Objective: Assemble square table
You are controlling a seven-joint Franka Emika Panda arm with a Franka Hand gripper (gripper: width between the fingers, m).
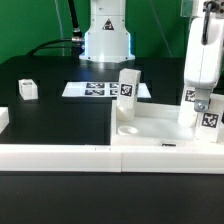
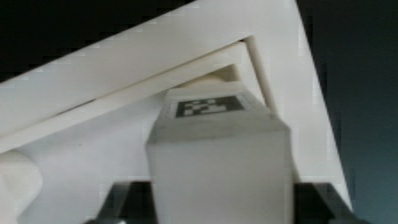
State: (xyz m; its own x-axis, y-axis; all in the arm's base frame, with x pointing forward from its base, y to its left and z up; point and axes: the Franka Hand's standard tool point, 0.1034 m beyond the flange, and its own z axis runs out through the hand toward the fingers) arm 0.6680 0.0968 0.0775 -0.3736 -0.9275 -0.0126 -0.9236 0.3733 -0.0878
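Observation:
The square table top (image 1: 155, 118) lies at the exterior view's right, a white tray with a raised rim. One white tagged leg (image 1: 128, 85) stands upright at its far left corner. My gripper (image 1: 203, 104) is shut on another tagged leg (image 1: 208, 119) and holds it upright over the top's right side. In the wrist view this leg (image 2: 222, 150) fills the middle between my black fingers (image 2: 135, 203), my gripper (image 2: 221, 205) closed on it. Its tagged end points at the top's inner corner (image 2: 228, 70). A third leg block (image 1: 27, 89) lies at the far left.
The marker board (image 1: 92, 90) lies flat behind the table top, in front of the robot base (image 1: 106, 40). A long white border rail (image 1: 60, 155) runs along the front. Another white piece (image 1: 3, 120) sits at the left edge.

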